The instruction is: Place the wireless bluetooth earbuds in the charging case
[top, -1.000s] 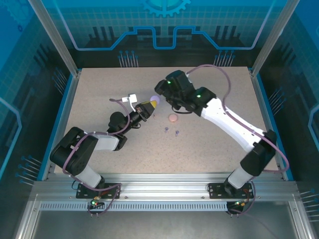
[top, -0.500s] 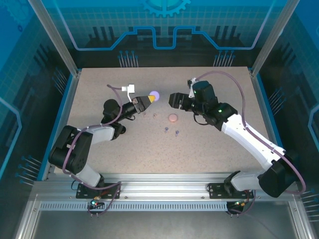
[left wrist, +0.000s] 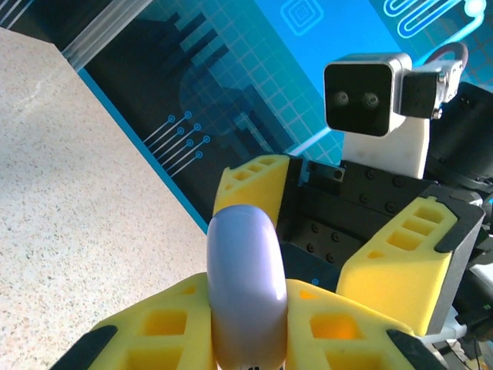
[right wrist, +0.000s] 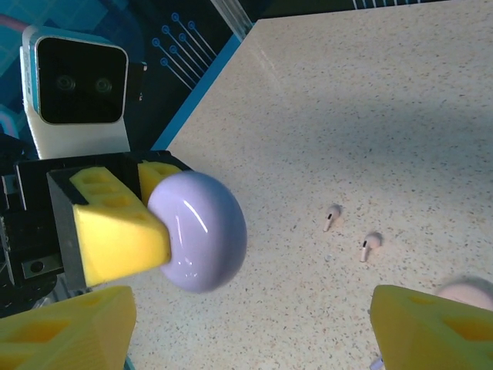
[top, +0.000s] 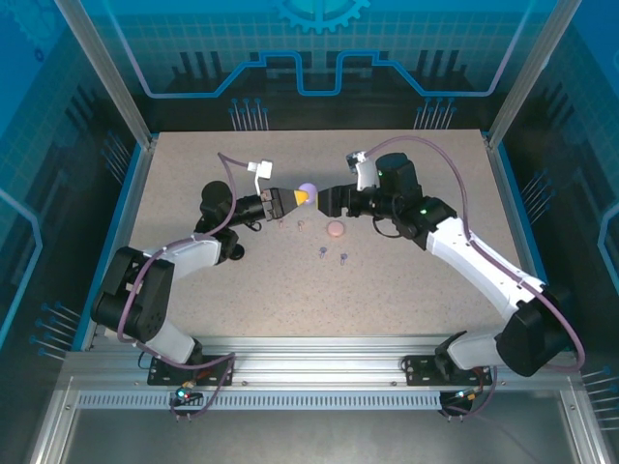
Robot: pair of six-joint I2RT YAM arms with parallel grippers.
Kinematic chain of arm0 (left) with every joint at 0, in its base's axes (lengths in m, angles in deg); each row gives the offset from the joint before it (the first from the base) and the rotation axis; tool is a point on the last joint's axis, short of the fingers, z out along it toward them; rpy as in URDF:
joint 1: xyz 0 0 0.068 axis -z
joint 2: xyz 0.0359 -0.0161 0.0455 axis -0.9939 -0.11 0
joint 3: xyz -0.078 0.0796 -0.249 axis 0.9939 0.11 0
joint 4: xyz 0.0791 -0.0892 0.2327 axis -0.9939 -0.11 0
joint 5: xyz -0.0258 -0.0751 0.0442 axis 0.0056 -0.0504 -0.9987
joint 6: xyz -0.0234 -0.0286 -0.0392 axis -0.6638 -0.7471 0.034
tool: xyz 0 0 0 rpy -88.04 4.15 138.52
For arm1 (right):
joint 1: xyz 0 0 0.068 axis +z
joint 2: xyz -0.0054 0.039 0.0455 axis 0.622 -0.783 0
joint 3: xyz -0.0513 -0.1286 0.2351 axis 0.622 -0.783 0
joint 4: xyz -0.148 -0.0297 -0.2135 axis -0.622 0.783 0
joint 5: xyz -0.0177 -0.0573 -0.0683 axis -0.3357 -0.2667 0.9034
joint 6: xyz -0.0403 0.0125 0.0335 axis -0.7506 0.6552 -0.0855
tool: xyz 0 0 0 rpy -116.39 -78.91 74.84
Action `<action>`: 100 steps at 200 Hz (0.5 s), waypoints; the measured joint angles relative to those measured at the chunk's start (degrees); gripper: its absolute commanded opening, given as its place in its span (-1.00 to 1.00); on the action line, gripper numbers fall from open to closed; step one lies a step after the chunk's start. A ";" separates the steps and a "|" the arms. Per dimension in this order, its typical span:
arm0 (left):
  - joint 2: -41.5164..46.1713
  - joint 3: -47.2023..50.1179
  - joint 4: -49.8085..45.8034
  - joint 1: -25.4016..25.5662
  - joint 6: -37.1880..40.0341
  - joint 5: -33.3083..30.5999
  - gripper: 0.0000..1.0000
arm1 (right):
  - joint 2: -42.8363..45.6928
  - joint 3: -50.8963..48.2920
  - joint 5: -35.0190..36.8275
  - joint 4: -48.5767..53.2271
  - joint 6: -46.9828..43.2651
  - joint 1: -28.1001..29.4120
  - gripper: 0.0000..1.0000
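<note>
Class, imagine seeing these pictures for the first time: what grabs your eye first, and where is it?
The glossy purple case, pinched edgewise in the left gripper above the table's middle. The right gripper faces it with jaws open. Two pale earbuds lie loose on the table nearby.

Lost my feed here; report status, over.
Left hand shut on purple case, held up. Right hand open, facing it. Pale earbuds loose on table. Nothing blocking the case.
</note>
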State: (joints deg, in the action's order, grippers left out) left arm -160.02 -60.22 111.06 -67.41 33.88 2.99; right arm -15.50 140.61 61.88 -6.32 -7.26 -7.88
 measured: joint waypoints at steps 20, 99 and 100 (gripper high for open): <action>0.17 -0.33 -0.24 0.00 0.00 0.90 -1.00 | -1.40 0.98 -1.03 -0.44 -0.15 0.00 0.59; 1.33 -0.74 -1.38 0.13 0.02 1.90 -1.00 | -4.20 2.82 -1.88 -1.36 -0.22 -0.07 0.48; 1.36 -0.74 -1.44 0.13 0.02 1.90 -1.00 | -4.20 2.82 -1.88 -1.38 -0.20 -0.07 0.47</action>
State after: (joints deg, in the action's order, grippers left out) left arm -158.66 -60.97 109.62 -67.28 33.90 4.89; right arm -19.70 143.43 60.00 -7.70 -7.46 -7.94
